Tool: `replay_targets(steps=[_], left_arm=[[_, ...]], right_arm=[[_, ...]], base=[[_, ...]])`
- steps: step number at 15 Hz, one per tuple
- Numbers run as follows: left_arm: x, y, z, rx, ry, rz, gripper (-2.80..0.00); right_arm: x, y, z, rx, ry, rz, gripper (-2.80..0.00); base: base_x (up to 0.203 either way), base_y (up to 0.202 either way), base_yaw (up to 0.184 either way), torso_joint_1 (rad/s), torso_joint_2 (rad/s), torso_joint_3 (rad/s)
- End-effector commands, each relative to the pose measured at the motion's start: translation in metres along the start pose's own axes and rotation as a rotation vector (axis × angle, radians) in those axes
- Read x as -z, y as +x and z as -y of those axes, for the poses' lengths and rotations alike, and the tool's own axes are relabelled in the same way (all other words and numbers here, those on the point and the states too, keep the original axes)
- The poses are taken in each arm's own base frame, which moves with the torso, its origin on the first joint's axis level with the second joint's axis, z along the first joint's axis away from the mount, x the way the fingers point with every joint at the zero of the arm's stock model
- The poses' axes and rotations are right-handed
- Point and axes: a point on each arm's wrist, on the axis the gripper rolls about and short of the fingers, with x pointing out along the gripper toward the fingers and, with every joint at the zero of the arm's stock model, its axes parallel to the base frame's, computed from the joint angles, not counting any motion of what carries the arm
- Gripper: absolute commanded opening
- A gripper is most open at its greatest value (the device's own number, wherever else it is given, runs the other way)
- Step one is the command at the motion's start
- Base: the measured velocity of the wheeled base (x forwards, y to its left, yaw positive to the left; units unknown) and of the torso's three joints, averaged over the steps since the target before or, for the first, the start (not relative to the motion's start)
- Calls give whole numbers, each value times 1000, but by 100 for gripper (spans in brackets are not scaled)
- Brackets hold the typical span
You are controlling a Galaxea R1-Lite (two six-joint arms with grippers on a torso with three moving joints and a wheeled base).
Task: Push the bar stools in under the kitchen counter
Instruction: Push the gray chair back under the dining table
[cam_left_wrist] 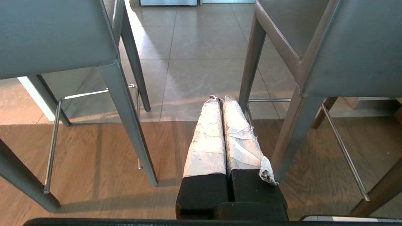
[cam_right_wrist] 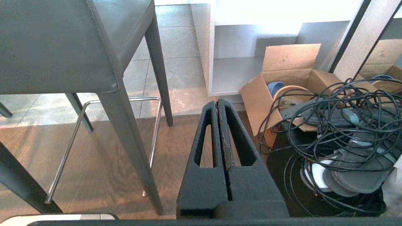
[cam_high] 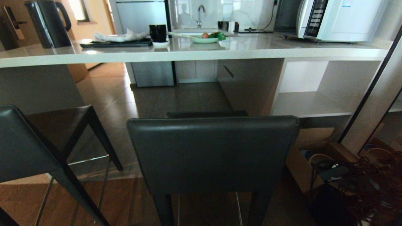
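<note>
Two bar stools stand out from the kitchen counter [cam_high: 188, 53]. One bar stool [cam_high: 213, 150] faces me dead centre, its dark-grey backrest toward me. The other bar stool [cam_high: 28, 147] stands at the left, turned at an angle. Neither arm shows in the head view. My left gripper [cam_left_wrist: 220, 99], its fingers wrapped in white tape, is shut and empty, low over the floor between the left stool [cam_left_wrist: 56, 34] and the centre stool [cam_left_wrist: 345, 47]. My right gripper [cam_right_wrist: 217, 103], black, is shut and empty, beside the centre stool's [cam_right_wrist: 62, 47] rear leg.
An open cardboard box [cam_high: 303, 163] and a tangle of black cables [cam_high: 361, 185] lie on the floor at the right, below the white shelves [cam_high: 314, 103]. A kettle [cam_high: 47, 23], tray, cups, a plate and a microwave [cam_high: 339, 18] sit on the counter.
</note>
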Motion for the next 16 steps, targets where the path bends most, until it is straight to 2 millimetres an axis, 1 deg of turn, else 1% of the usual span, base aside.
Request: replay_targets(steps=[1, 16], left_arm=[[0, 0, 0, 0, 0, -1, -280], [0, 0, 0, 0, 0, 0, -280]], right_arm=[[0, 0, 0, -1, 1, 0, -280], [0, 0, 0, -1, 1, 0, -280]], base=[[0, 0, 0, 0, 0, 0], [0, 0, 0, 0, 0, 0]])
